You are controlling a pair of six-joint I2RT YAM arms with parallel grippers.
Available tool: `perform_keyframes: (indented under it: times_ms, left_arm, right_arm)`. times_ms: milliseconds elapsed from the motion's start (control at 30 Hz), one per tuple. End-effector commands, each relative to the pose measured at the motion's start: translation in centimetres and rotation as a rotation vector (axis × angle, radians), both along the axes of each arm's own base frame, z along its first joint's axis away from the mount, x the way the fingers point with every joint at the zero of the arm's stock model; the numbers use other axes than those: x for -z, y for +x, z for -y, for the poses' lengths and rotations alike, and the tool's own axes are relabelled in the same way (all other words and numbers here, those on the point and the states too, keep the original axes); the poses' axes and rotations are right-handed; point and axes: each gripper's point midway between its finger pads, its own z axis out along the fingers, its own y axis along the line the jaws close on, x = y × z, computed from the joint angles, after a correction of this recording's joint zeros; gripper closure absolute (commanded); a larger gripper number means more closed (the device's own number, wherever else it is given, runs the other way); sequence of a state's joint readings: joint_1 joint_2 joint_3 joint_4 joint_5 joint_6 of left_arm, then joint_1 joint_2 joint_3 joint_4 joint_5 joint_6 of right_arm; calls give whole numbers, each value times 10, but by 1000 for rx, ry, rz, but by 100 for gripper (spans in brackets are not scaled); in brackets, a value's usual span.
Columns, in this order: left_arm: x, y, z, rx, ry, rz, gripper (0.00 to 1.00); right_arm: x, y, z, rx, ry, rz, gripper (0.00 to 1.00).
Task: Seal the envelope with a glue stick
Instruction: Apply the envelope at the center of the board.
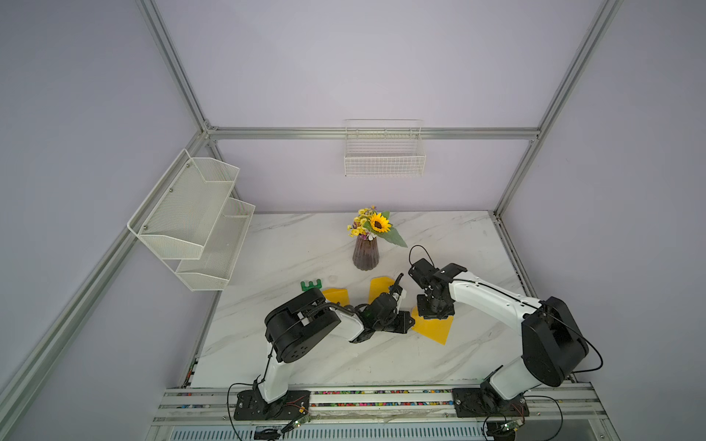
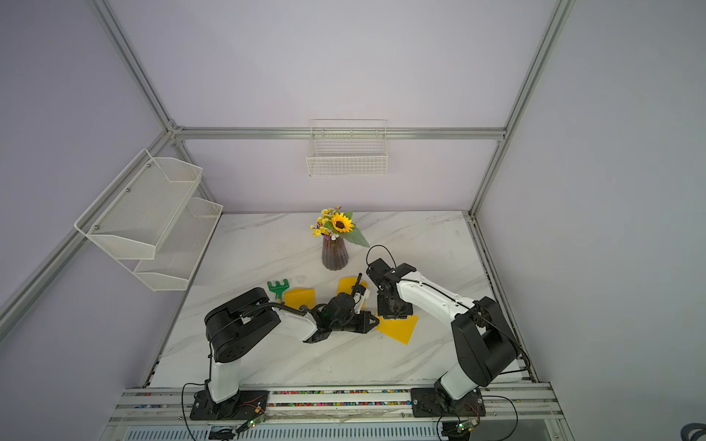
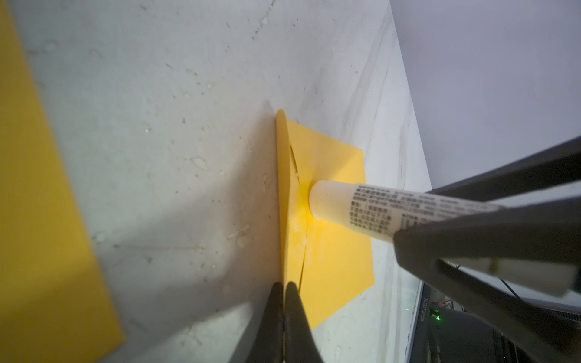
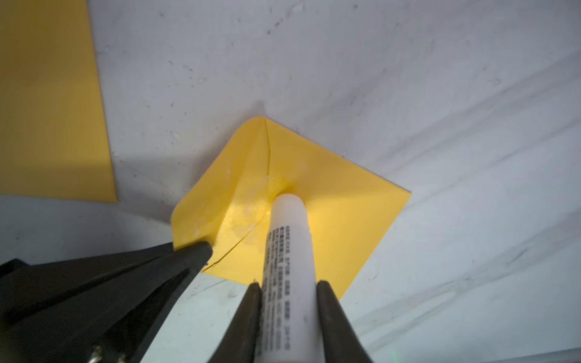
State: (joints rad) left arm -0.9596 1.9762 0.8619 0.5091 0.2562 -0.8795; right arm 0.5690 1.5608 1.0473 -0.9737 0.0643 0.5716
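surface: white marble table (image 1: 290, 248) | on it: three yellow envelopes (image 1: 435, 330) (image 1: 337, 296) (image 1: 379, 287), vase (image 1: 365, 257), green rake (image 1: 311, 284)

Walls (image 1: 344, 57): pale lilac, plain.
Frame (image 1: 374, 133): alu profiles at corners + across back.
Tabletop (image 1: 290, 244): white marble-look, grey veins.
Mesh shelf (image 1: 183, 214): white, 2 tiers, on left wall.
Wire basket (image 1: 384, 160): white, hangs on back wall.
Light: even, soft shadows.

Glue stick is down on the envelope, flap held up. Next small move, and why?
Probably drag the glue stick along the envelope beside the fold: its tip touches there, smears show only nearby, and the left fingers hold the flap up.
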Motion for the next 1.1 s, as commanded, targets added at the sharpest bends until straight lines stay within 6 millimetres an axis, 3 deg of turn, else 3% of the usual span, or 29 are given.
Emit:
perform_keyframes:
  times_ms: [0, 67, 233, 300, 367, 500, 600, 800, 1067]
  left_arm:
    - [25, -10, -14, 2, 101, -41, 100]
    - [25, -10, -13, 1, 100, -41, 100]
    - [26, -10, -14, 1, 101, -42, 100]
    - [26, -11, -14, 1, 102, -43, 100]
    - [26, -10, -14, 0, 103, -42, 100]
    - [26, -10, -14, 0, 107, -39, 100]
    - [27, -10, -14, 7, 122, -33, 100]
    - [27, -9, -15, 16, 154, -12, 100]
    - [24, -11, -13, 30, 171, 10, 100]
  right_arm:
    - [7, -5, -53, -40, 285, -42, 100]
    - [5, -2, -47, -32, 249, -25, 100]
    - [0, 3, 24, 10, -148, 20, 100]
    - [-3, 1, 38, 14, -225, 20, 100]
    - [-5, 1, 34, 12, -203, 16, 100]
    - [-5, -4, -4, -17, -2, -40, 100]
    - [-8, -10, -17, -39, 68, -88, 100]
    - [-25, -11, -16, -44, 76, -98, 100]
    - [-18, -16, -7, -65, 47, -188, 100]
